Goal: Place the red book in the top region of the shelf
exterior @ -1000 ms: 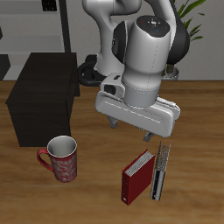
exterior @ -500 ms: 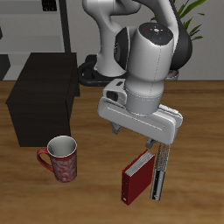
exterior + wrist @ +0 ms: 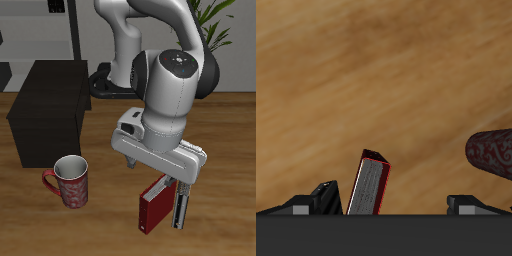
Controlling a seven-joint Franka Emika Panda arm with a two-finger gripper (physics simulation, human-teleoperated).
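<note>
The plain red hardcover book (image 3: 154,205) stands near the desk's front edge, cover facing right, long axis upright. The two-finger gripper (image 3: 158,173), jaws apart, hangs above it. The wrist view shows its white pages (image 3: 370,186).

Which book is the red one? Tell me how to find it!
Find the big dark shelf at the back, then come forward past the mug. The red book stands near the table's front edge, under the tool. It is plain red; the thin book beside it is black.
</note>
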